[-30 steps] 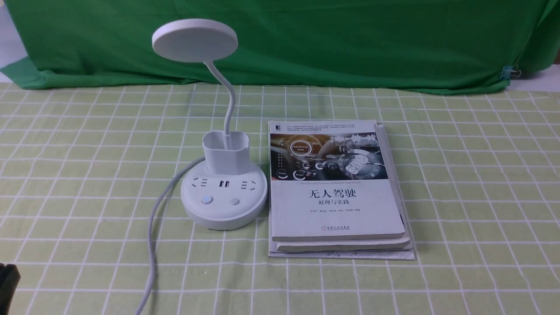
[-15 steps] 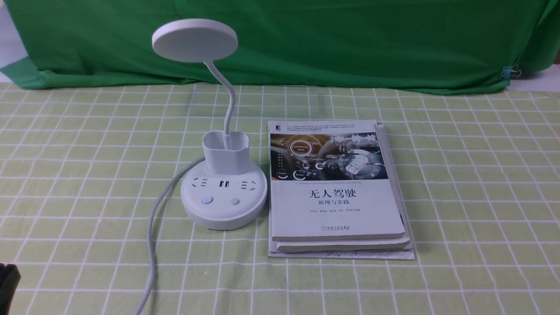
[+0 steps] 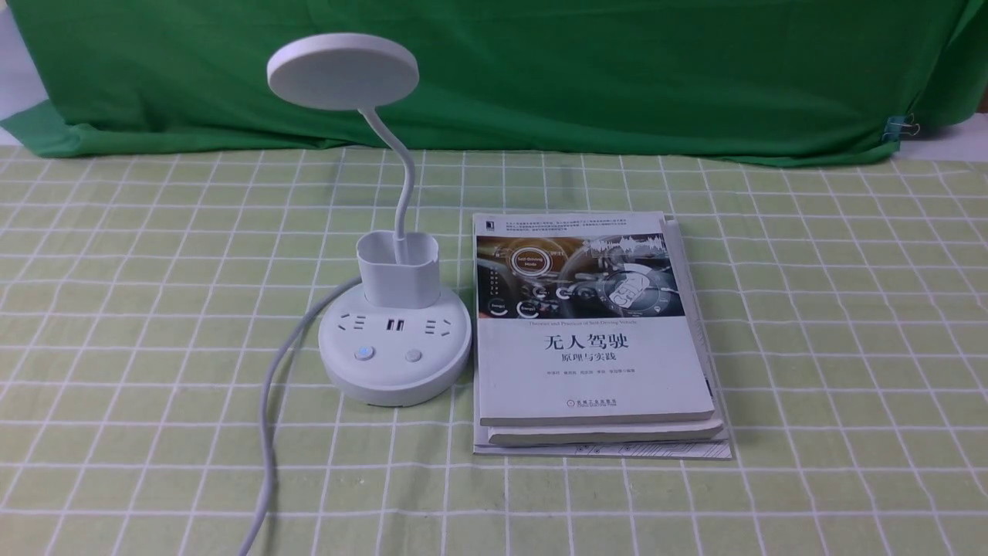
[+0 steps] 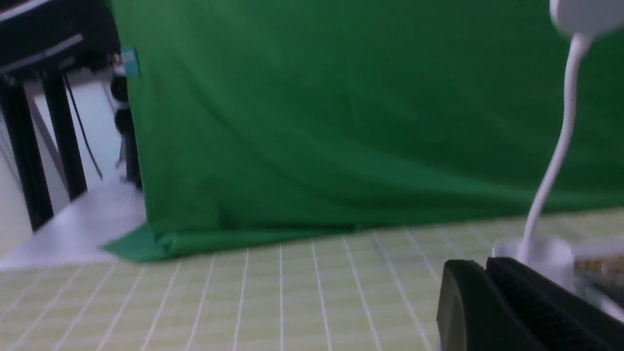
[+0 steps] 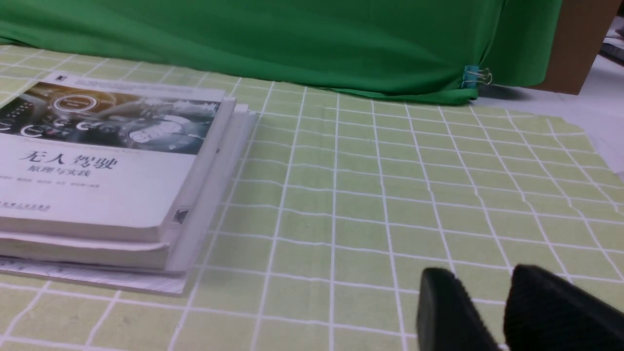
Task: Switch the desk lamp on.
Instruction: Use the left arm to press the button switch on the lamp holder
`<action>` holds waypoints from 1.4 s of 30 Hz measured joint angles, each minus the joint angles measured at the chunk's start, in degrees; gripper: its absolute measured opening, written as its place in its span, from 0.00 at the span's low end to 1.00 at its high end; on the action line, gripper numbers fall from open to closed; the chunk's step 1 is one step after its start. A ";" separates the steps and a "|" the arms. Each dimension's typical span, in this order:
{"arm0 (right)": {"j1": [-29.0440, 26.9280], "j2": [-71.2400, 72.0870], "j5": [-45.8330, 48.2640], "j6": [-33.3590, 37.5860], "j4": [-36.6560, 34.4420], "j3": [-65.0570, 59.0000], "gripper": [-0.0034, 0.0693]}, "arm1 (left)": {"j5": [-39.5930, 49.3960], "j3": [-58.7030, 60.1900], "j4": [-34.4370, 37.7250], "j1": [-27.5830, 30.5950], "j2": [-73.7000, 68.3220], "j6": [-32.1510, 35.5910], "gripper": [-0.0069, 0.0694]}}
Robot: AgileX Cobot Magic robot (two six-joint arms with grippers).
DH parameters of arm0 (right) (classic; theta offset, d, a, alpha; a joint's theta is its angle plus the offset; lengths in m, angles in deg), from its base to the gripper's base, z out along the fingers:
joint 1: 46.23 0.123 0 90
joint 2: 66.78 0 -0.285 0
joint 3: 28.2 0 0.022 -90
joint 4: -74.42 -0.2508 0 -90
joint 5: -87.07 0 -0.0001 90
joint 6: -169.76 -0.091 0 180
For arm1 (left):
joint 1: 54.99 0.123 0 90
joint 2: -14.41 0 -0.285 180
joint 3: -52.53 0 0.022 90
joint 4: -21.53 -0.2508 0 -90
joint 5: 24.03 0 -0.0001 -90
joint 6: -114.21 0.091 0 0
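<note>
The white plastic desk lamp with a disc head (image 3: 343,73) stands left of the stacked books (image 3: 594,371), apparently unlit. Left hand (image 4: 475,265) looks closed, right hand (image 5: 477,275) slightly open, both empty. Approach seems in hand; next, one fingertip must press a button.

— How is the left gripper (image 4: 485,265)?
— The wrist view is blurred, but its fingertips seem to be together.
— And the right gripper (image 5: 482,273)?
— That one has a small gap between fingertips.
</note>
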 joint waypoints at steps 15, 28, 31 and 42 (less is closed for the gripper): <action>0.00 0.00 0.00 0.00 0.00 0.00 0.38 | 8.84 -25.52 1.50 0.00 -19.15 -2.83 0.12; 0.00 0.00 0.00 0.00 0.00 0.00 0.38 | 16.62 -29.05 6.35 0.00 -44.71 -8.15 0.12; 0.00 0.00 0.00 0.00 0.00 0.00 0.38 | 18.83 -29.05 10.90 0.00 -50.02 -8.55 0.12; 0.00 0.00 0.00 0.00 0.00 0.00 0.38 | 36.95 -42.18 19.61 -5.27 -72.77 3.35 0.12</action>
